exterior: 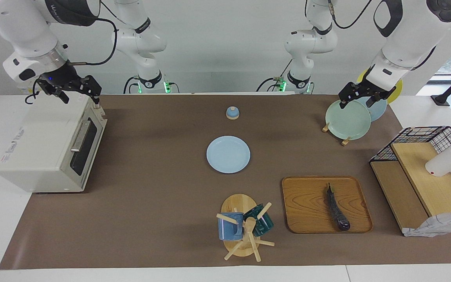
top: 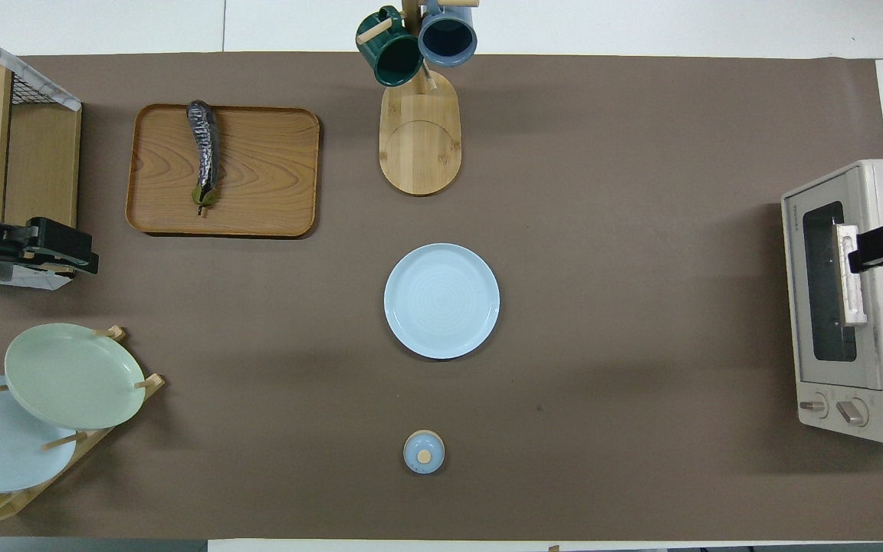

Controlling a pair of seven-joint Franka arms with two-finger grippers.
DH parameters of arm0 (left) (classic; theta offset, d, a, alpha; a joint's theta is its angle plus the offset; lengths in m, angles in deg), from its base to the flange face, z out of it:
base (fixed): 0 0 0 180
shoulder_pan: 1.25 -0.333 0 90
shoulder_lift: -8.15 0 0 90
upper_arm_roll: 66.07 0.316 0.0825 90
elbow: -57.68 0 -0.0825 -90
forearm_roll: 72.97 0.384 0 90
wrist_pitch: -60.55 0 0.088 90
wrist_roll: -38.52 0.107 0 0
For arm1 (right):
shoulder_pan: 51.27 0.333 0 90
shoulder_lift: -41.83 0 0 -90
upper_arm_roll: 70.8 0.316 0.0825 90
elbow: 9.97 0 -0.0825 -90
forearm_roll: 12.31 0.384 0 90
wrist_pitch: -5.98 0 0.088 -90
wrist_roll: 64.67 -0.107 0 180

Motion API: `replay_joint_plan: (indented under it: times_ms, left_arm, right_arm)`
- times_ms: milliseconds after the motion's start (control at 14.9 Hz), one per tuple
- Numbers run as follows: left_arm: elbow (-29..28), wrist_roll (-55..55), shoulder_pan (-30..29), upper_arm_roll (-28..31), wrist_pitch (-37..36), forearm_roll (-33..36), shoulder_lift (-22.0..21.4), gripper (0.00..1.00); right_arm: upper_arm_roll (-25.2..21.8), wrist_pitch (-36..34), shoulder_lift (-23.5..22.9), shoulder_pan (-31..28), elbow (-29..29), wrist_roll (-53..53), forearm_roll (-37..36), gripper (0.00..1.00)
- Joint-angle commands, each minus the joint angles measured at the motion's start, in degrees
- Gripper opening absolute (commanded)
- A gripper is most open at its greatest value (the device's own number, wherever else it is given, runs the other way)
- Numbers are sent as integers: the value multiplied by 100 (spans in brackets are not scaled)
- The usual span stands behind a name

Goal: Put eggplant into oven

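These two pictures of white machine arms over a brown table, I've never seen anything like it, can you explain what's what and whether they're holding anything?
They are two robot arms, each ending in a small two-fingered gripper. One picture faces the robots from across the table; the other looks down from above their own end, so the sides swap between them.

The right gripper is over the top of the off-white toaster oven, whose glass door is closed. The left gripper hangs beside a rack of plates. Neither holds anything.

On the brown mat lie a wooden tray with a dark eggplant on it, a pale blue plate in the middle, a small blue lid nearer the robots, and a wooden mug stand with two mugs. A wire basket stands at the left arm's end.
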Motion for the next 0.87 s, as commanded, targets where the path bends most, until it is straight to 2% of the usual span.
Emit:
replay_joint_plan:
  times_ms: [0, 471, 538, 605, 672, 807]
  left_arm:
    - [9, 30, -48, -41, 11, 33, -44, 100]
    - [-27, 48, -39, -32, 265, 33, -44, 100]
    - [-18, 30, -31, -32, 275, 33, -44, 100]
    - [-27, 13, -31, -32, 292, 33, -35, 100]
    - [-27, 21, -39, -41, 301, 33, -35, 100]
    - [-27, 22, -39, -41, 441, 33, 17, 100]
  right_arm:
    - [12, 27, -10, -51, 29, -68, 47, 100]
    - [12, 27, 51, -69, -84, 72, 56, 100]
    - [4, 44, 86, -69, -189, 299, 56, 81]
    - [-22, 88, 139, -86, -286, 536, 56, 33]
    - [-31, 193, 209, -104, -470, 626, 56, 1]
    - [-31, 578, 481, -445, -1092, 627, 143, 0]
